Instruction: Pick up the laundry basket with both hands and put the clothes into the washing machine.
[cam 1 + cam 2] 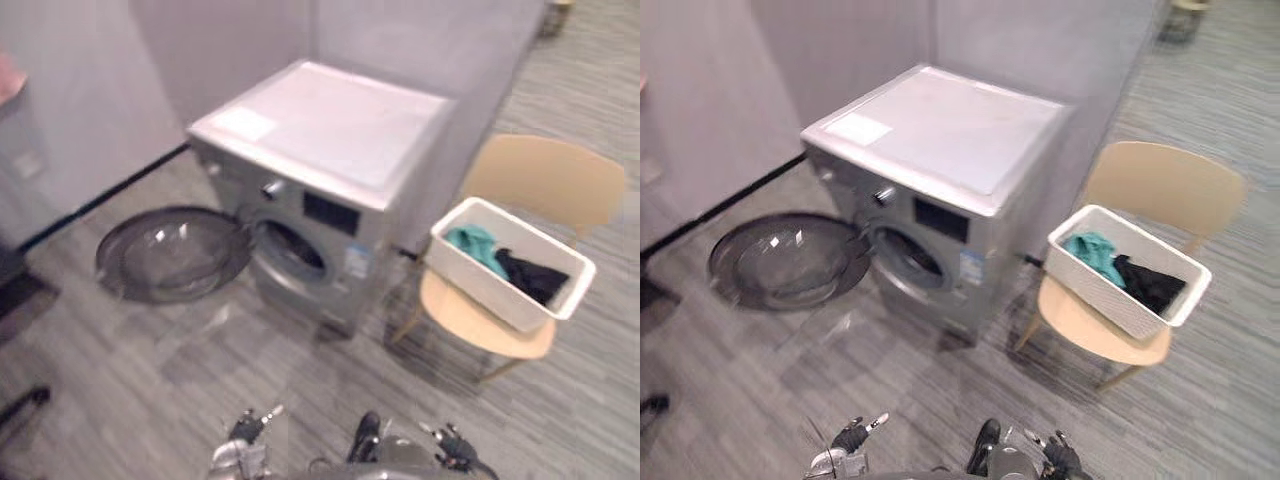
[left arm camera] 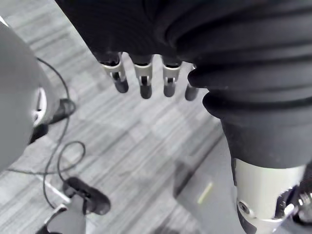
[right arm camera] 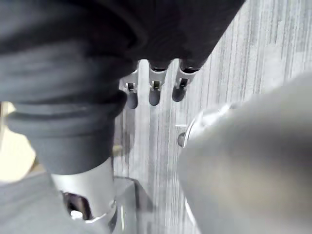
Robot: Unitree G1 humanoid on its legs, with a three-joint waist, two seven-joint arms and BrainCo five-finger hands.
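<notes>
A white laundry basket [image 1: 487,288] sits on the seat of a light wooden chair [image 1: 545,180], to the right of the washing machine [image 1: 320,170]. Inside it lie a teal garment [image 1: 475,245] and a black garment [image 1: 535,275]. The silver machine's round door [image 1: 170,250] is swung wide open to the left, baring the drum opening [image 1: 290,250]. My left hand [image 2: 145,83] hangs over the grey floor with relaxed straight fingers, holding nothing. My right hand [image 3: 154,90] hangs likewise, open, far from the basket.
The machine stands in a corner of grey partition walls [image 1: 230,50]. Grey striped floor [image 1: 300,370] lies between me and the machine. The open door reaches out low over the floor on the left, and the chair stands close against the machine's right side.
</notes>
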